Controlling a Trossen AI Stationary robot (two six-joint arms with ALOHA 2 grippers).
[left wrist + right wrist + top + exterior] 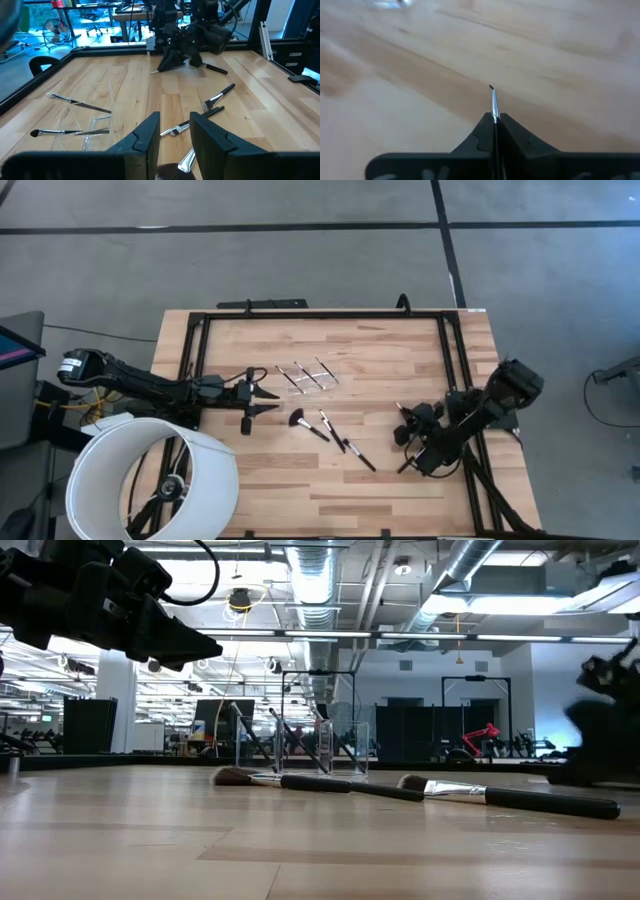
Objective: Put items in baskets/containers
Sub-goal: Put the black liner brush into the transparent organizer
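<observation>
Three brushes [308, 375] sit in the clear tray [310, 374] toward the counter's [330, 480] far middle, their silver ferrules lying side by side on a slant. Nearer the counter's centre, four more lie loose on the wood: a fluffy brush [306, 425] with its head toward the left arm, two overlapping brushes [332, 430] just beside it, and a fourth brush [358, 456] a little farther toward the right arm. The low view shows the tray standing upright behind two of these loose brushes, with handles leaning inside it. The left end effector [270, 401] hovers above the counter just left of the tray and the fluffy brush, its fingers [145, 137] released with a clear gap between them and nothing inside; its wrist view looks across the loose brushes toward the other arm. The right end effector [404, 411] is low over the counter's right side, well apart from the tray, and is clenched on a thin brush [494, 107], whose silver ferrule and small dark tip stick out past the closed fingertips. A big white cylinder [150, 480] stands at the counter's near left corner beside the left arm.
</observation>
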